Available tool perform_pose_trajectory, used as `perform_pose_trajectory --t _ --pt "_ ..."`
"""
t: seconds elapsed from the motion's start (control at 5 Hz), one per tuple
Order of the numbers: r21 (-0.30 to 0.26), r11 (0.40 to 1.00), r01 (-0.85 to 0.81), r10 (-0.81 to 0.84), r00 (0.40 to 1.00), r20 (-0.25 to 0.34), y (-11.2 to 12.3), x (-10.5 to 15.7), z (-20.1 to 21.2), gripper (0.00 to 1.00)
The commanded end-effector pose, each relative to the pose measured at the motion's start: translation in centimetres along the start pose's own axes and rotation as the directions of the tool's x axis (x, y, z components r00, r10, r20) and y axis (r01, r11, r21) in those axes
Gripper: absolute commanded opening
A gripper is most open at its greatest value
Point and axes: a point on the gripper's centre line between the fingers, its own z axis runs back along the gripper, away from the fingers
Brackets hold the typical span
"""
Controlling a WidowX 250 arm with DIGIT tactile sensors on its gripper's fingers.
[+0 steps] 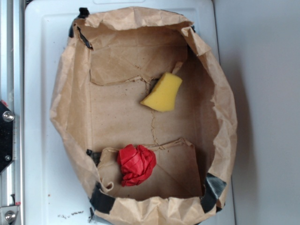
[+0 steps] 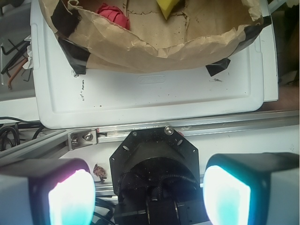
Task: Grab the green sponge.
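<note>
The green sponge (image 1: 163, 93) is a small pale-yellow foam block with a flared end, lying on the floor of a brown paper bag tray (image 1: 70, 93), right of centre toward the back. In the wrist view only its lower tip (image 2: 168, 8) shows at the top edge. My gripper (image 2: 149, 194) is open, its two glowing pads (image 2: 71, 199) far apart with nothing between them. It hangs over the robot's black base (image 2: 154, 164), well outside the bag and away from the sponge. The gripper does not appear in the exterior view.
A red wrinkly cloth ball (image 1: 136, 164) lies in the bag near the front left; it also shows in the wrist view (image 2: 112, 14). The bag's taped corners (image 1: 213, 190) stand up as walls. It sits on a white tray (image 2: 154, 98). A metal rail (image 2: 187, 126) runs beside it.
</note>
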Motion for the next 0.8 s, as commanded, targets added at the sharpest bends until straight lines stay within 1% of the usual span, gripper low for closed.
perform_pose_trajectory --t 0.0,0.2,0.6 --pt "0.000 1.000 0.000 0.000 1.000 0.000 0.0 0.0 0.0 1.00" --pt "0.005 0.999 -0.038 0.038 0.999 0.018 -0.8 1.4 -0.6 1.00" --pt "0.003 0.997 -0.078 0.078 0.995 0.063 -1.0 4.2 -2.0 1.00"
